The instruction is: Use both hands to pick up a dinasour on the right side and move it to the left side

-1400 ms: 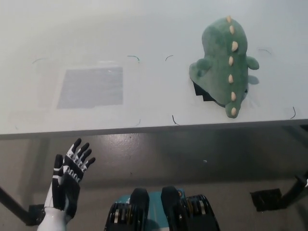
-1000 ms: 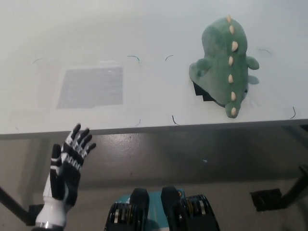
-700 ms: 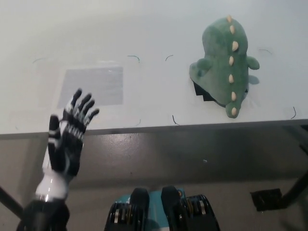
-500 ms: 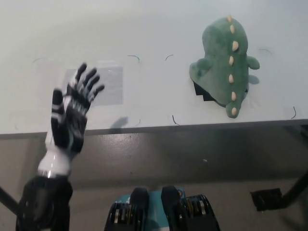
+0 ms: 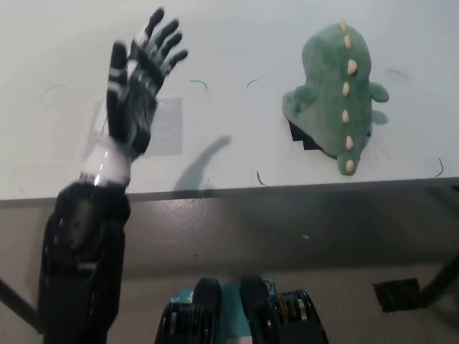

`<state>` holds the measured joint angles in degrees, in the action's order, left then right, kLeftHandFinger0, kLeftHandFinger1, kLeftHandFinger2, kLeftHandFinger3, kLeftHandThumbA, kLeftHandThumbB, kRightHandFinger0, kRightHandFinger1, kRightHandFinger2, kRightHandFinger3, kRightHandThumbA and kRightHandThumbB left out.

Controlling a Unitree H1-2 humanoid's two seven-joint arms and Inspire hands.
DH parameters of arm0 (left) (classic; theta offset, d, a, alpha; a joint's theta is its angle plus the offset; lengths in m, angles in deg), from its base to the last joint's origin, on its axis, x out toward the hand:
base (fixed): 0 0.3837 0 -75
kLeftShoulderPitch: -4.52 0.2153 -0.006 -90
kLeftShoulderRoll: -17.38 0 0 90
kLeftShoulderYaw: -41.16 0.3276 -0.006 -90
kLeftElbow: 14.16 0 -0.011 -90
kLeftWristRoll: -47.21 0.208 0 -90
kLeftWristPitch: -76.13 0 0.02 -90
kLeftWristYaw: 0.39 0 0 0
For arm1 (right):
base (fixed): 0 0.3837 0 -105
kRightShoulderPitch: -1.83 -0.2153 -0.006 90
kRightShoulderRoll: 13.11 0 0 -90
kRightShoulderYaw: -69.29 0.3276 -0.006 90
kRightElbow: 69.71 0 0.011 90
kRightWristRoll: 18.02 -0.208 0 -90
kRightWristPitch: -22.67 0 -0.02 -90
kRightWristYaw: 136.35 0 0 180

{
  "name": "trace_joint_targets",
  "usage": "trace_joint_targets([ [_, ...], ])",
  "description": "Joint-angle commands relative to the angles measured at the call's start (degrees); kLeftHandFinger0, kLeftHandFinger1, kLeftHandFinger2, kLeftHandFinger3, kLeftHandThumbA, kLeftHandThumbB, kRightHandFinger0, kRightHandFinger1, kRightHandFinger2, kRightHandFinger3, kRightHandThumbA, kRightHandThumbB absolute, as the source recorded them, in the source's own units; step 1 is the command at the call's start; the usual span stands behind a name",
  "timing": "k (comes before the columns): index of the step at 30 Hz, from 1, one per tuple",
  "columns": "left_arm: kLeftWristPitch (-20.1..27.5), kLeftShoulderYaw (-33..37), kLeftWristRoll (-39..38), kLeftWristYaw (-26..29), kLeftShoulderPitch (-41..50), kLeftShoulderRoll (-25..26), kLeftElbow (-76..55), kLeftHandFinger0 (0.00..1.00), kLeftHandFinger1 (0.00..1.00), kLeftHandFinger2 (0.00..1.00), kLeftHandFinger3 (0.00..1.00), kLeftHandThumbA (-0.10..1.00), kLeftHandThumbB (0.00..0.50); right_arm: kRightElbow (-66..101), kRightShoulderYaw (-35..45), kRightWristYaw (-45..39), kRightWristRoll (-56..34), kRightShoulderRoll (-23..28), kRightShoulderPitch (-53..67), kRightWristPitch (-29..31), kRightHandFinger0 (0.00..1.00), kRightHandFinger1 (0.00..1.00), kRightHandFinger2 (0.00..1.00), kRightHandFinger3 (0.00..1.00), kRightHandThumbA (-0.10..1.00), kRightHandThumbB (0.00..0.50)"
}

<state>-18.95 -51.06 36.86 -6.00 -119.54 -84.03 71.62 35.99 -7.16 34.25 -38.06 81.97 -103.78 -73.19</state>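
The left hand (image 5: pixel 134 89) has risen from below the counter (image 5: pixel 237 154) edge to above it, fingers (image 5: pixel 166 36) spread, grasping nothing. The dinosaur (image 5: pixel 336 93) lies untouched well to its right; the right hand is out of view.

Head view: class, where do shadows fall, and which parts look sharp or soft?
Head view: the raised left hand casts a soft grey shadow on the white table; the dinosaur is sharp, with a black patch under its base; the hand's fingertips look slightly soft.
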Motion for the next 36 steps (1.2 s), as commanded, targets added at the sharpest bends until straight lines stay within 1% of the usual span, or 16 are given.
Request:
trace_joint_targets([
  [1, 0.41, -0.33, 0.05, 0.23, -5.94, 0.18, 3.21, 1.00, 1.00, 1.00, 1.00, 1.00, 0.353, 1.00, -0.11, 0.41, -0.45, 1.82, -5.24, -2.49, 1.00, 1.00, 1.00, 1.00, 0.99, 0.280],
  [4, 2.13, -0.99, -1.08, -0.36, -9.06, -0.07, 7.83, 1.00, 1.00, 1.00, 1.00, 1.00, 0.350, 0.57, -0.27, 1.36, 0.22, 1.55, -7.66, -4.60, 1.00, 1.00, 1.00, 1.00, 1.00, 0.309],
  [6, 2.92, -0.95, -0.46, -0.27, -10.61, -0.08, 10.44, 1.00, 1.00, 1.00, 1.00, 1.00, 0.381, -0.44, -0.46, 1.51, 0.91, 1.56, -8.92, -5.04, 1.00, 1.00, 1.00, 1.00, 1.00, 0.285],
  [8, 3.71, -0.99, -0.30, -0.42, -12.43, -0.18, 14.07, 1.00, 1.00, 1.00, 1.00, 1.00, 0.404, -2.33, -1.17, 1.01, 1.85, 2.10, -11.18, -5.60, 1.00, 1.00, 1.00, 1.00, 1.00, 0.200],
  [10, 4.20, -0.96, -0.18, -0.51, -13.10, -0.21, 15.15, 1.00, 1.00, 1.00, 1.00, 1.00, 0.403, -2.66, -1.19, 1.10, 2.31, 2.19, -11.72, -5.65, 1.00, 1.00, 1.00, 1.00, 1.00, 0.194],
  [12, 4.82, -0.91, 0.32, -0.23, -14.96, -0.26, 18.53, 1.00, 1.00, 1.00, 1.00, 1.00, 0.420, -5.03, -1.96, 0.89, 2.94, 2.44, -14.55, -6.08, 1.00, 1.00, 1.00, 1.00, 1.00, 0.143],
  [16, 5.93, -0.93, 0.56, -0.08, -17.48, -0.54, 22.63, 1.00, 1.00, 1.00, 1.00, 1.00, 0.399, -8.47, -2.30, 0.72, 3.31, 2.31, -18.12, -5.31, 1.00, 1.00, 1.00, 1.00, 1.00, 0.109],
  [18, 6.38, -1.02, 0.58, -0.01, -19.25, -0.70, 24.99, 1.00, 1.00, 1.00, 1.00, 1.00, 0.384, -10.67, -2.38, 0.41, 3.13, 2.43, -20.05, -5.29, 1.00, 1.00, 1.00, 1.00, 1.00, 0.114],
  [21, 6.46, -1.16, 1.12, 0.71, -22.52, -0.99, 29.15, 1.00, 1.00, 1.00, 1.00, 1.00, 0.413, -14.96, -2.83, -0.14, 3.44, 2.83, -23.26, -5.50, 1.00, 1.00, 1.00, 1.00, 1.00, 0.080],
  [23, 7.74, -0.64, 2.08, 0.65, -25.28, -0.87, 33.83, 1.00, 1.00, 1.00, 1.00, 1.00, 0.378, -19.86, -3.45, -0.09, 4.12, 2.57, -26.12, -5.54, 1.00, 1.00, 1.00, 1.00, 1.00, 0.075],
  [27, 9.47, -0.49, 2.26, 0.12, -27.83, -0.85, 39.22, 1.00, 1.00, 1.00, 1.00, 1.00, 0.388, -25.39, -3.96, -0.83, 4.22, 1.99, -28.07, -3.59, 1.00, 1.00, 1.00, 1.00, 1.00, 0.052],
  [30, 10.52, -0.37, 2.69, 0.46, -29.96, -1.30, 42.60, 1.00, 1.00, 1.00, 1.00, 1.00, 0.346, -35.79, -4.92, -2.20, 4.71, 1.54, -31.90, 0.23, 1.00, 1.00, 1.00, 1.00, 1.00, 0.167],
  [31, 10.75, -0.42, 2.73, 0.40, -30.09, -1.32, 42.93, 1.00, 1.00, 1.00, 1.00, 1.00, 0.347, -36.32, -4.97, -2.28, 4.73, 1.54, -32.08, 0.60, 1.00, 1.00, 1.00, 1.00, 1.00, 0.170],
  [32, 10.92, -0.36, 2.66, 0.18, -30.65, -1.64, 44.31, 1.00, 1.00, 1.00, 1.00, 1.00, 0.348, -40.27, -5.32, -2.17, 5.23, 1.08, -33.42, 1.93, 1.00, 1.00, 1.00, 1.00, 1.00, 0.208],
  [35, 10.84, -0.51, 2.37, -0.23, -31.39, -1.91, 46.40, 1.00, 1.00, 1.00, 1.00, 1.00, 0.364, -44.47, -5.40, -2.75, 5.09, 0.70, -34.99, 3.91, 1.00, 1.00, 1.00, 1.00, 1.00, 0.215],
  [36, 11.14, -0.55, 2.61, 0.10, -32.74, -1.91, 49.15, 1.00, 1.00, 1.00, 1.00, 1.00, 0.368, -50.57, -5.85, -3.00, 5.75, 0.70, -37.94, 5.58, 1.00, 1.00, 1.00, 1.00, 1.00, 0.265],
])
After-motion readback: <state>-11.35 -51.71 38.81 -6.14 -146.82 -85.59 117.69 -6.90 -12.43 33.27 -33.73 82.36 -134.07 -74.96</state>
